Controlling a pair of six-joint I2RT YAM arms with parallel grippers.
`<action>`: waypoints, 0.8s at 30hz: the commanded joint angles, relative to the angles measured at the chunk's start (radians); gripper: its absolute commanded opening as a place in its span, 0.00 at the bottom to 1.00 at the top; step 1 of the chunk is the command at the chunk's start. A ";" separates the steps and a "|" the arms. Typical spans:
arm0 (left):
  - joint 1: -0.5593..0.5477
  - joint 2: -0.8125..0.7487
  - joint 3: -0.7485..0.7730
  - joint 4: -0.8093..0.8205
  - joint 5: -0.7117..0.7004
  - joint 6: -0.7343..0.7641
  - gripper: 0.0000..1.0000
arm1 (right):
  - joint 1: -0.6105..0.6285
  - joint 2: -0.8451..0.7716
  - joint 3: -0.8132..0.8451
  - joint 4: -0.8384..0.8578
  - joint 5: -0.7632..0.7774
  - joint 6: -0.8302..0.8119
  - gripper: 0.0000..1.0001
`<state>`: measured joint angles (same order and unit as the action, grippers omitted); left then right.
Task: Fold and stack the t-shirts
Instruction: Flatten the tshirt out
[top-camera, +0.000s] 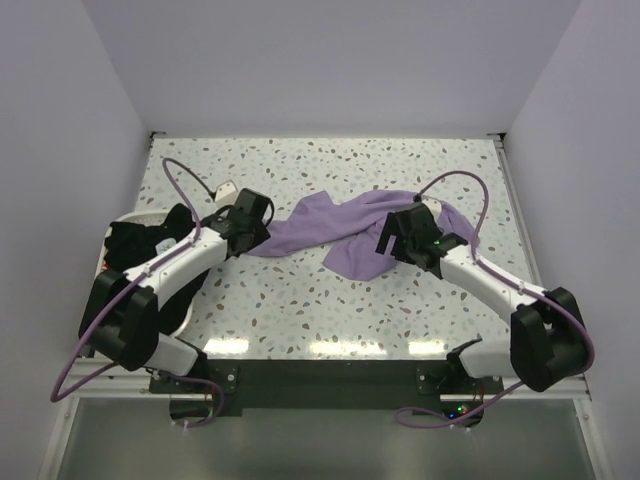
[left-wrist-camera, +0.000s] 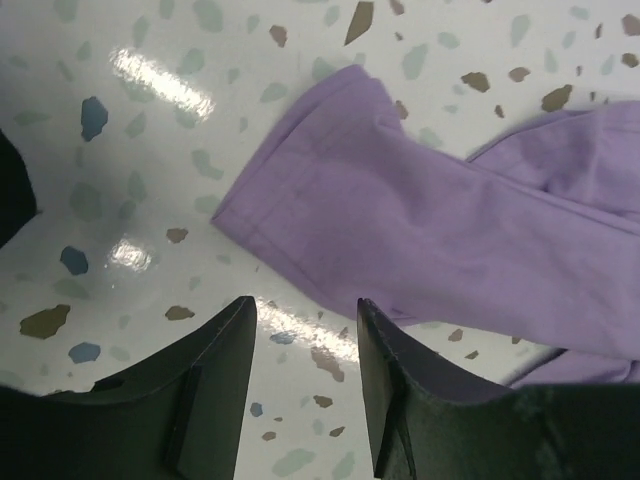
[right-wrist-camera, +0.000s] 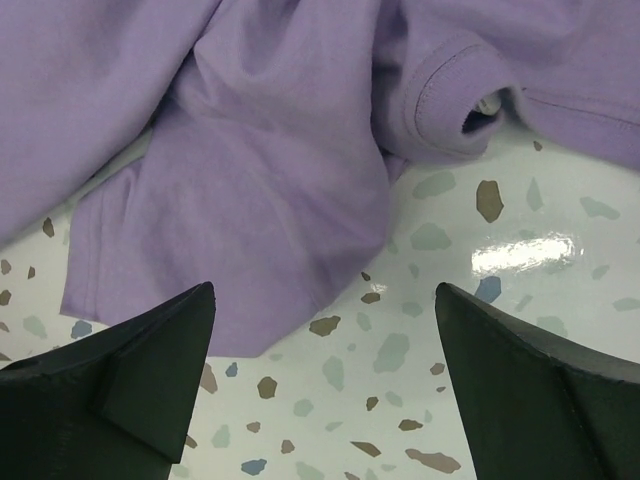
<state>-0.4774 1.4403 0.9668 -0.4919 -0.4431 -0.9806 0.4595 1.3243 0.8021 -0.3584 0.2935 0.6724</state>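
Nearest you, both pincers hang low over the speckled terrazzo-pattern table (top-camera: 300, 320), roughly midway between its near and far edges. Your left gripper (left-wrist-camera: 305, 325) has its jaws apart with nothing between them. Bare table lies under it, and a hemmed end of the plain lavender-purple soft cloth t-shirt (top-camera: 340, 225) sits just ahead of its right finger. Your right gripper (right-wrist-camera: 322, 300) is spread wide and empty above a loose corner of the same shirt. A stitched opening lies just beyond; whether sleeve or collar, I cannot tell.

The shirt lies crumpled in a band across the middle of the table, so the step in hand looks like flattening it before any fold. Take one layer only at each hemmed edge, pinch well in from the seam, then draw the ends apart toward the left and right edges.

Mind the shallow white tray (top-camera: 128, 216) at the left edge: the bunched black cloth t-shirts (top-camera: 128, 240) lie in it, and your left forearm crosses over them, so keep that arm from snagging the pile.
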 joint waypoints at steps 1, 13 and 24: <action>0.002 0.003 -0.004 -0.065 -0.088 -0.098 0.49 | -0.007 0.012 -0.010 0.082 -0.037 0.029 0.94; 0.045 0.163 0.000 -0.034 -0.083 -0.130 0.47 | -0.025 0.029 -0.049 0.125 -0.059 0.039 0.94; 0.094 0.235 -0.045 0.153 0.000 -0.116 0.53 | -0.033 0.030 -0.081 0.159 -0.083 0.044 0.94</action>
<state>-0.3985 1.6730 0.9394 -0.4355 -0.4553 -1.0832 0.4309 1.3514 0.7315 -0.2512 0.2169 0.6998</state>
